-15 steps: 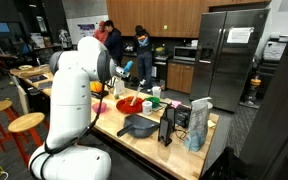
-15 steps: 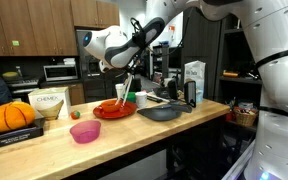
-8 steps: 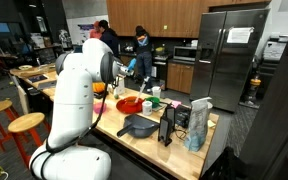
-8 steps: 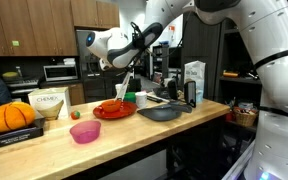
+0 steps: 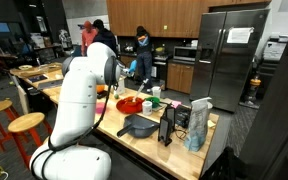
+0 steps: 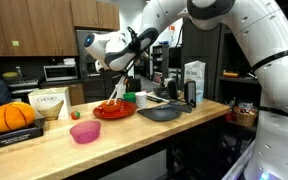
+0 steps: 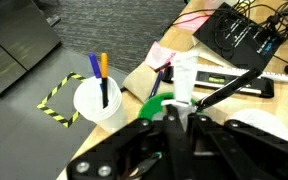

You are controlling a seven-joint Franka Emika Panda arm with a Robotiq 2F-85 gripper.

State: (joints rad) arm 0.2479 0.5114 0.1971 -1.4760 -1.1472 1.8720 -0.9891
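Note:
My gripper is shut on the white handle of a thin utensil. The utensil hangs down towards a red plate on the wooden counter, and its lower end is close above or at the orange food on the plate. In the wrist view the black fingers close on the white handle, with a green cup just beyond them. In an exterior view my white arm hides most of the gripper, and the red plate shows beside it.
A dark pan, a pink bowl, an orange pumpkin and a tall carton stand on the counter. A white cup with pens is near the green cup. People stand at the back of the kitchen.
My gripper has shifted slightly down and towards the red plate with the utensil in it, and the utensil's lower end now sits closer to the food.

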